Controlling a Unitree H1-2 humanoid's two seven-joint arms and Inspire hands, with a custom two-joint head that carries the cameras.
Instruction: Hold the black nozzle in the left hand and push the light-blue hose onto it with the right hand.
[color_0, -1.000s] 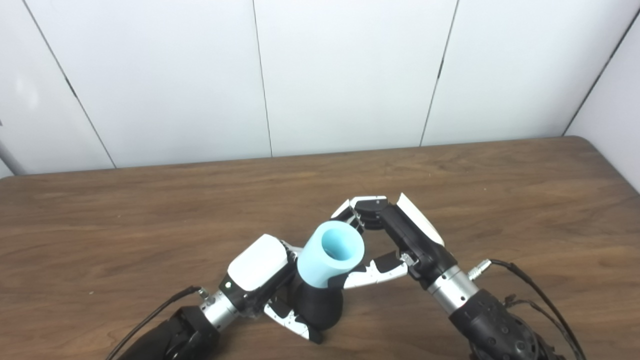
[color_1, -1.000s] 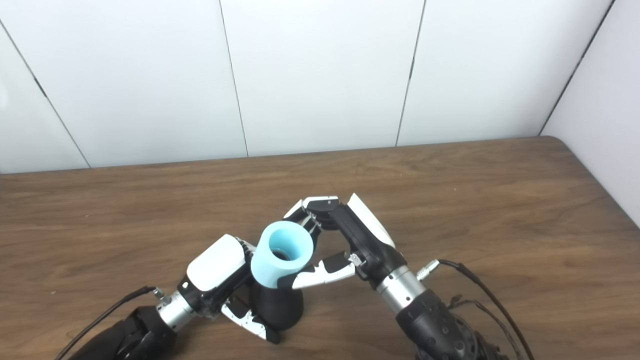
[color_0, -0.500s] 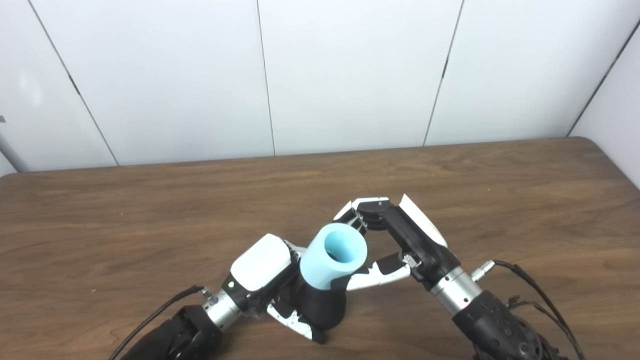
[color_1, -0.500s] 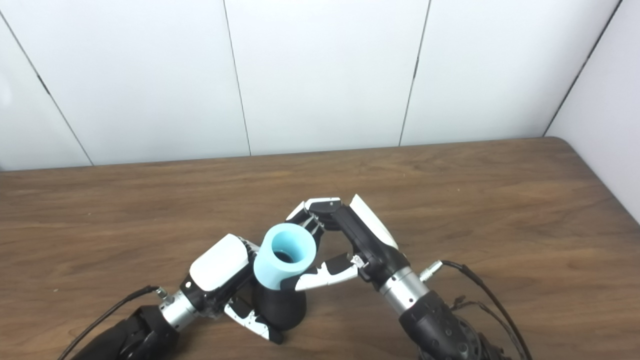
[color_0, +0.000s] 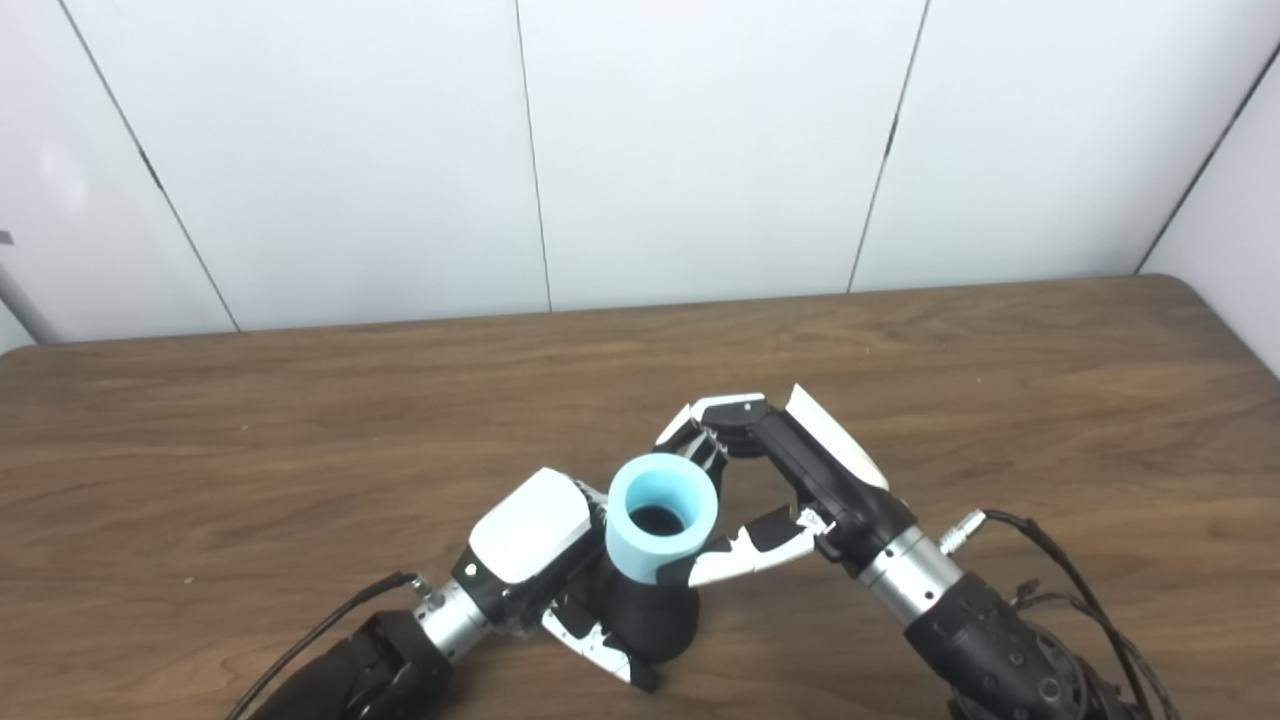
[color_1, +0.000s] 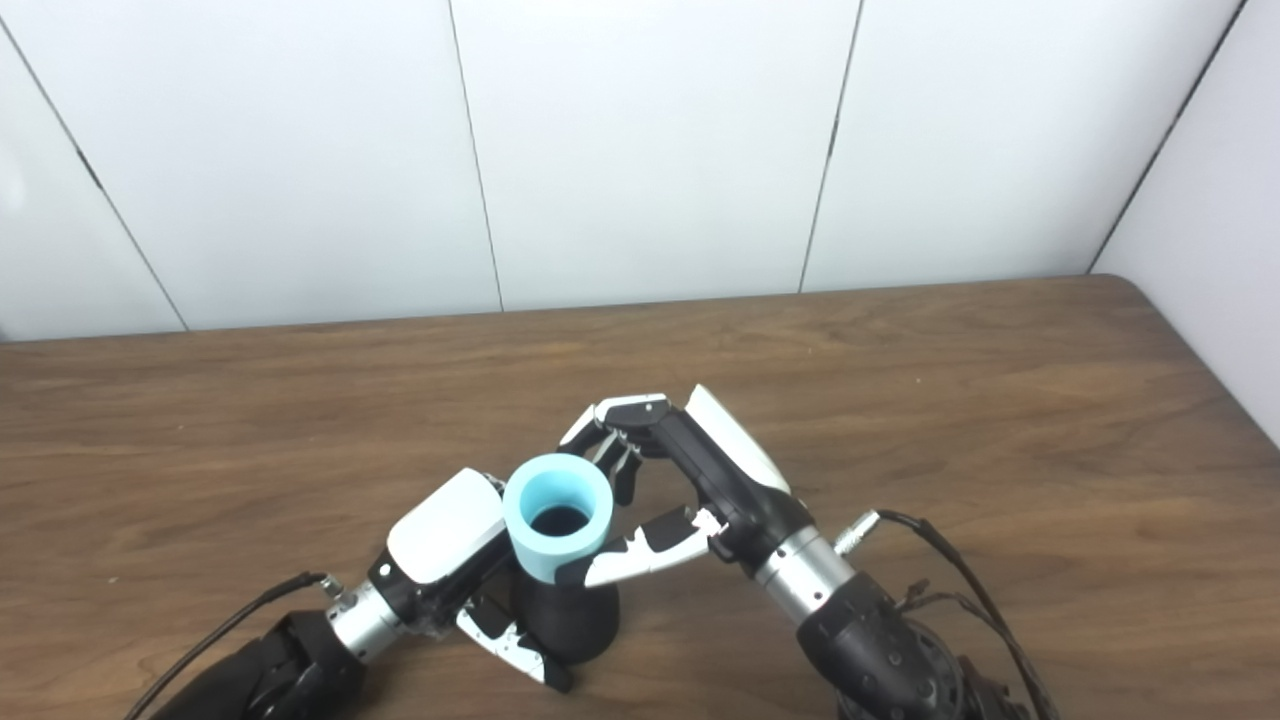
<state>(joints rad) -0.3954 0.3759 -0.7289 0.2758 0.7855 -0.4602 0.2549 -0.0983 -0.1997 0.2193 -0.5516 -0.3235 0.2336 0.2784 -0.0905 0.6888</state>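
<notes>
Hose (color_0: 658, 522), light-blue, sits seated over the top of the black nozzle (color_0: 650, 622), open end facing up with a dark bore visible inside. Nozzle base rests on the brown table (color_0: 300, 420), near its front edge. Left hand (color_0: 535, 560) is wrapped around the nozzle from the nozzle's left side, fingers closed on the black body below the hose, thumb (color_0: 600, 650) curling across the front. Right hand (color_0: 775, 480) grips the hose from the nozzle's right: thumb (color_0: 745, 545) lies across the hose's near lower wall, fingers (color_0: 700, 425) curl behind its far rim (contact there partly hidden). Hose stands roughly upright, tilted slightly.
</notes>
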